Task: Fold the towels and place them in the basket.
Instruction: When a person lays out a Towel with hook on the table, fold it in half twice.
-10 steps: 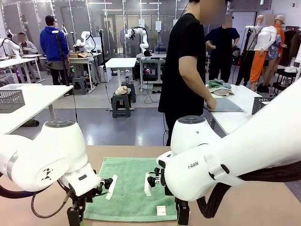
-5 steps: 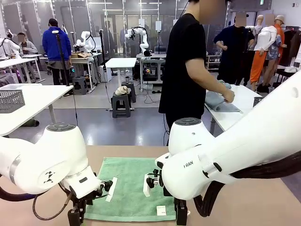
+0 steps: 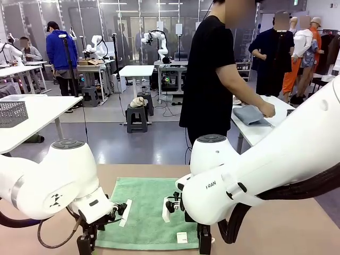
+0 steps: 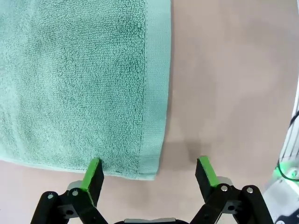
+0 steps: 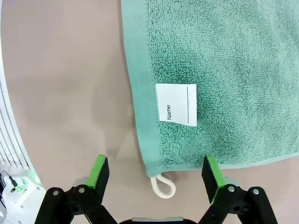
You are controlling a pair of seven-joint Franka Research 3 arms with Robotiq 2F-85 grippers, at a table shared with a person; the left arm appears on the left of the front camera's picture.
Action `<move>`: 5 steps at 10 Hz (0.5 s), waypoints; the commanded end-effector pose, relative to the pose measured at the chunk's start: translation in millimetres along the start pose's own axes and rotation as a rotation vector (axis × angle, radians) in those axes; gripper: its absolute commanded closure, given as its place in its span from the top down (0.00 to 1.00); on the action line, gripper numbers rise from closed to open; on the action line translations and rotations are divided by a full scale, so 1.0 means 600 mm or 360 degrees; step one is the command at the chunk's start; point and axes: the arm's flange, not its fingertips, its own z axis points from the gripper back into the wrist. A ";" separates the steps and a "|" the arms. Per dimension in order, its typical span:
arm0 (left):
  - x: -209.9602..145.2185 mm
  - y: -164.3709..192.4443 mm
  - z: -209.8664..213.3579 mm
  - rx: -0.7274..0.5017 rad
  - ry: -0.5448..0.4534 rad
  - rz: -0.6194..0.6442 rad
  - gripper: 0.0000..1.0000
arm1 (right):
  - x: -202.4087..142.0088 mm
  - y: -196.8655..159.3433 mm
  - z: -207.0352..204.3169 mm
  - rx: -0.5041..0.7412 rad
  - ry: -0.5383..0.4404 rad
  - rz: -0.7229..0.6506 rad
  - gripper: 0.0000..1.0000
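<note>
On the tan surface [image 3: 297,228] between two white robot arms, a mint green towel [image 3: 146,210] lies spread flat, its near corners under the arms' wrists. The left fingers [image 4: 93,173] stand wide apart and grip nothing; seen from the left wrist, they straddle one near corner of the towel, one green pad over the hem, the other over bare surface just beside it. The right fingers [image 5: 99,170] are likewise spread wide and empty; from the right wrist, the other near corner lies between them, its white loop [image 5: 162,185] pointing at the camera and a white label [image 5: 176,104] marked "Name" sewn just behind it by the side hem. Whether either pair of fingers touches the cloth or the surface cannot be told. At the far side a person [image 3: 210,79] in a black T-shirt is turned away toward a white side surface [image 3: 255,135], one hand [image 3: 267,110] resting on a grey-blue towel [image 3: 248,115] that lies there folded, well apart from the green one
</note>
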 end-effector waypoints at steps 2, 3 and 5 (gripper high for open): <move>-0.026 -0.031 -0.013 0.0025 -0.0043 -0.0019 1.00 | 0.001 -0.010 -0.012 0.0000 -0.0030 0.0037 1.00; -0.027 -0.031 -0.014 0.0021 -0.0045 -0.0021 1.00 | 0.001 -0.010 -0.015 0.0005 -0.0026 0.0036 1.00; -0.030 -0.033 -0.014 0.0036 -0.0051 -0.0058 0.94 | 0.001 -0.009 -0.019 0.0004 -0.0023 0.0065 0.94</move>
